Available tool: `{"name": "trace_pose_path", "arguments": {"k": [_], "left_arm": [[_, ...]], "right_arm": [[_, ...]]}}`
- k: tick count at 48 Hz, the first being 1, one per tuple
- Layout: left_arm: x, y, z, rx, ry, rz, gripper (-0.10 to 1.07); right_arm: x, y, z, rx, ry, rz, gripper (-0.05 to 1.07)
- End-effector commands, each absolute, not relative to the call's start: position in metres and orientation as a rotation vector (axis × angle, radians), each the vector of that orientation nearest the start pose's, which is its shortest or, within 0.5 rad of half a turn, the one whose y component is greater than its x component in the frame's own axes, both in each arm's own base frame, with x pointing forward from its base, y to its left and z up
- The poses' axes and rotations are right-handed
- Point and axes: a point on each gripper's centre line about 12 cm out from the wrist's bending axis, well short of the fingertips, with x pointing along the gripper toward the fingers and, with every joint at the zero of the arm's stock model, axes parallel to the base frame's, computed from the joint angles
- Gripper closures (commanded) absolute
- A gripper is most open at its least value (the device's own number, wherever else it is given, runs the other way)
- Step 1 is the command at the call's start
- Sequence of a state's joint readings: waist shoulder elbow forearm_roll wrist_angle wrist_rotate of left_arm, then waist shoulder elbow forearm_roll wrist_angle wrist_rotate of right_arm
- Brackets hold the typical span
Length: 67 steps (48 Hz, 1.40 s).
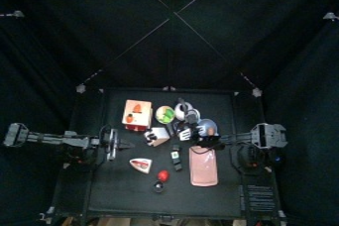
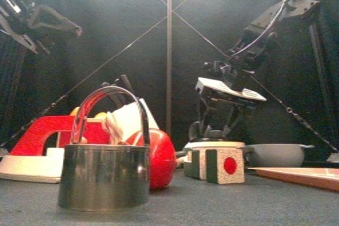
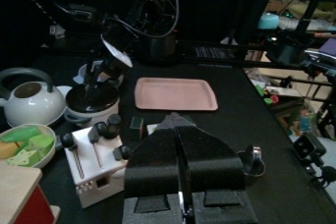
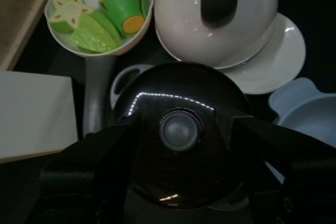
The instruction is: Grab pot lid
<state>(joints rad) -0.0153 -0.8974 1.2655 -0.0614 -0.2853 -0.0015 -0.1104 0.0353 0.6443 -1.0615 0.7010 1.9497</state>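
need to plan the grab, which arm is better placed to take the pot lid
Right. In the right wrist view the right gripper hangs directly over the dark pot lid, its jaws standing open on either side of the knob. The left gripper has its jaws together, away from the lid beside the pink tray.

Dim pen, light from above; glare spots the dark pot lid (image 4: 180,120); the near metal cup (image 2: 105,175) looks perhaps slightly soft.

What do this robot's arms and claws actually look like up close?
Both arms are black, built of slim jointed segments. The right arm shows thin black cables along its links and a pale plate above its claw. The left claw is matte black: two broad, angular, wedge-shaped jaws with flat faces. No markings or labels can be made out.
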Motion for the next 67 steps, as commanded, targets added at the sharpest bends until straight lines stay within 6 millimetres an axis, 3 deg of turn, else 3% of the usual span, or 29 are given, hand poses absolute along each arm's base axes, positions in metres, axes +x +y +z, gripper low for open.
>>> {"name": "trace_pose_path", "arguments": {"k": [1, 26, 67], "left_arm": [[0.202, -0.001, 0.247, -0.059, 0.071, 0.004, 0.97], [0.202, -0.001, 0.247, -0.061, 0.073, 0.005, 0.97], [0.202, -0.001, 0.247, -0.061, 0.072, 0.006, 0.97]], "right_arm": [[0.341, -0.106, 0.157, 0.636, 0.606, -1.087, 0.10], [0.343, -0.105, 0.160, 0.636, 0.601, -1.081, 0.30], [0.349, -0.108, 0.178, 0.621, 0.551, -1.089, 0.31]]}}
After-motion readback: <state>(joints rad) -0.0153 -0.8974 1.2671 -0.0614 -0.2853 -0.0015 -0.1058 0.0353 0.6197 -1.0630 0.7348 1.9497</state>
